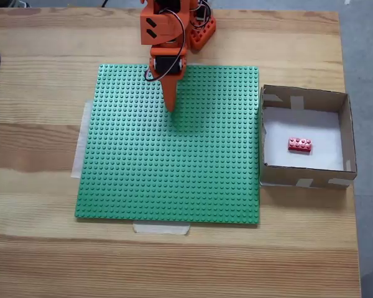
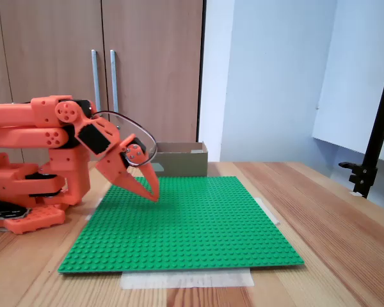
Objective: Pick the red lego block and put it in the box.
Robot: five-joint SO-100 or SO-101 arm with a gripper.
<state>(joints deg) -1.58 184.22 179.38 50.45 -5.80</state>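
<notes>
The red lego block [image 1: 299, 145] lies flat on the white floor of the box [image 1: 343, 133], right of the green baseplate [image 1: 174, 167] in a fixed view from above. In a fixed view from the side, the box [image 2: 179, 160] stands at the far end of the baseplate [image 2: 185, 224], its inside hidden. My orange gripper [image 1: 171, 107] hovers over the baseplate's upper part, far left of the box, fingers pointing down. Seen from the side, the gripper [image 2: 153, 194] is shut with nothing in it, tips just above the studs.
The arm's orange base [image 2: 32, 192] sits at the table's edge behind the baseplate. White tape strips [image 1: 161, 228] hold the baseplate to the wooden table. A black stand [image 2: 371, 147] rises at the right. Wooden cabinet doors form the backdrop.
</notes>
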